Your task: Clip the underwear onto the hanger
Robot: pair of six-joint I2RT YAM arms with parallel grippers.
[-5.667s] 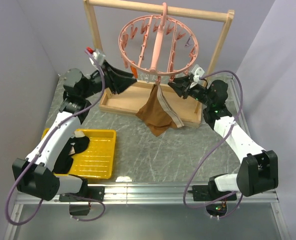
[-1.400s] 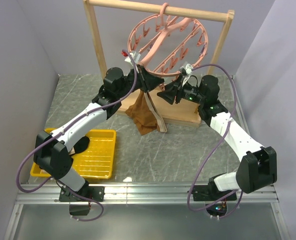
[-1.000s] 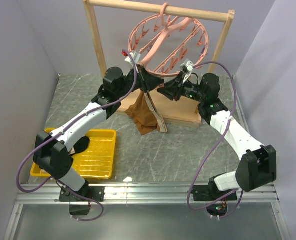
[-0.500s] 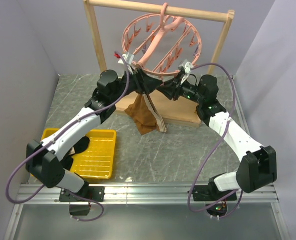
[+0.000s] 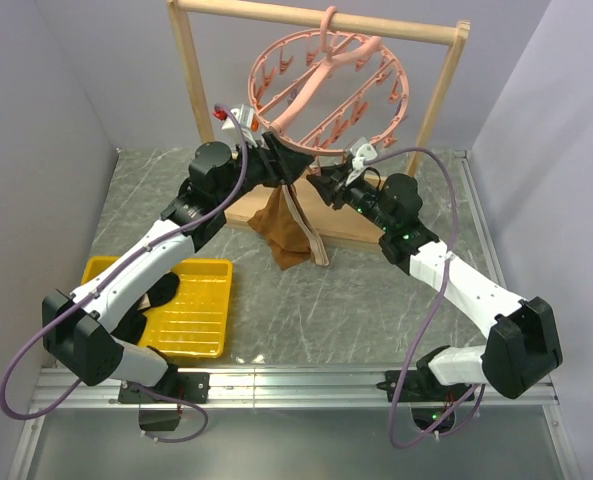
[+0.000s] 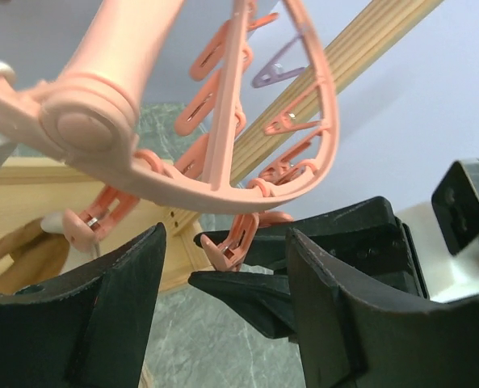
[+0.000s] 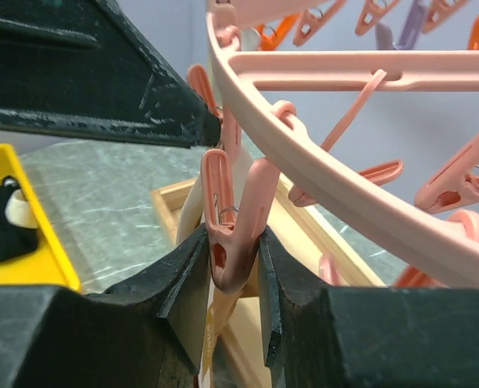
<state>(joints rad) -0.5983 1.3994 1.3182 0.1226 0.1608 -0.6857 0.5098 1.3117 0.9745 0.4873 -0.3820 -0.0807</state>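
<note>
Shows right gripper pinching a clip on the hanger, left gripper gaping empty alongside, underwear dangling below.

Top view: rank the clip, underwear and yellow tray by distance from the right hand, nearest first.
1. Clip: pinched in the right hand.
2. Underwear: close by, to its left.
3. Tray: farthest, at the near left.

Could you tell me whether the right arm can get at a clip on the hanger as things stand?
Very likely yes: the right tool is closed on a clip hanging from the rim of the hanger, with nothing else between them.
</note>
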